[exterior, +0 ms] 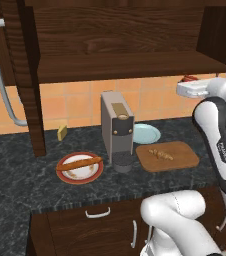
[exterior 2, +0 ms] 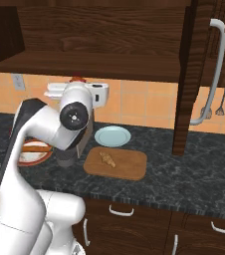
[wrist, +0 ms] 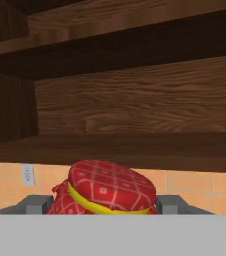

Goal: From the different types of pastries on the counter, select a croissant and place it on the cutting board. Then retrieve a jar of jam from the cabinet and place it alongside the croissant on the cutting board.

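Observation:
My gripper (wrist: 105, 206) is shut on the jar of jam (wrist: 107, 189), whose red checked lid with a yellow band sits between the grey fingers (wrist: 171, 205). The hand holds the jar (exterior: 188, 78) (exterior 2: 76, 78) in the air just below the front edge of the cabinet (exterior: 130, 65) shelf (exterior 2: 84, 64), above the counter (exterior: 15, 165). The golden-brown croissant (exterior: 161, 154) (exterior 2: 107, 159) lies on the wooden cutting board (exterior: 182, 160) (exterior 2: 130, 168). The long tan loaf (exterior: 79, 163) rests on a red-rimmed plate (exterior: 80, 176).
A grey coffee machine (exterior: 117, 127) stands left of the board, with a pale blue plate (exterior: 149, 134) (exterior 2: 113, 135) behind it. A small yellow block (exterior: 62, 132) sits by the wall. Open cabinet doors (exterior: 27, 75) (exterior 2: 190, 74) hang at both sides. Utensils (exterior 2: 219, 107) hang far right.

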